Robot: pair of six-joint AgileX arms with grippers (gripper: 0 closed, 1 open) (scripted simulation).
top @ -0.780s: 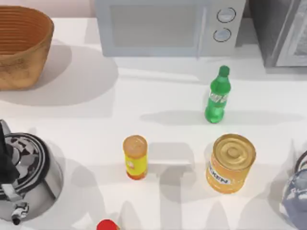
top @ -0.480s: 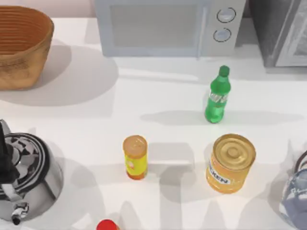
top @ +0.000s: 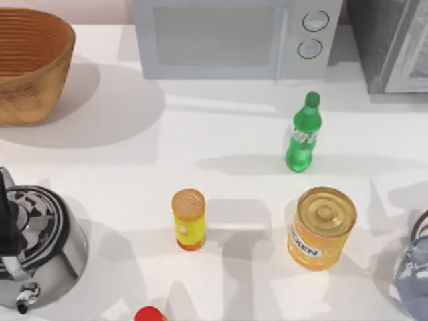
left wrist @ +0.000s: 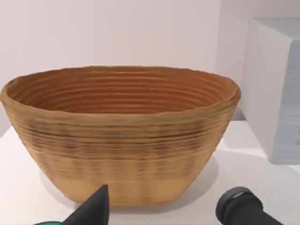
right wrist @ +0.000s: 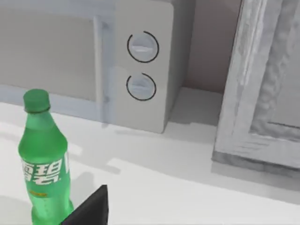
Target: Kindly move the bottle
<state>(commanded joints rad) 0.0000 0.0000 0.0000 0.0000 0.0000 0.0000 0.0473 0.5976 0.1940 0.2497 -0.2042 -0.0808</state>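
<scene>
The bottle (top: 304,134) is slim, green and translucent, with a green cap and a white-green label. It stands upright on the white table, right of centre and in front of the microwave (top: 234,37). In the right wrist view the bottle (right wrist: 44,159) stands close by, just beside a dark fingertip (right wrist: 91,208) of my right gripper and not touching it. A dark fingertip (left wrist: 96,208) of my left gripper points toward the wicker basket (left wrist: 119,140).
A short yellow cylinder (top: 188,219) and a gold can (top: 322,227) stand in front of the bottle. A steel kettle (top: 33,247) sits at the front left, a red cap (top: 150,314) at the front edge and a glassy object (top: 411,274) at the front right. A grey cabinet (top: 394,43) stands at the back right.
The shadows on the table's right side have shifted. The bottle and the other objects have not moved.
</scene>
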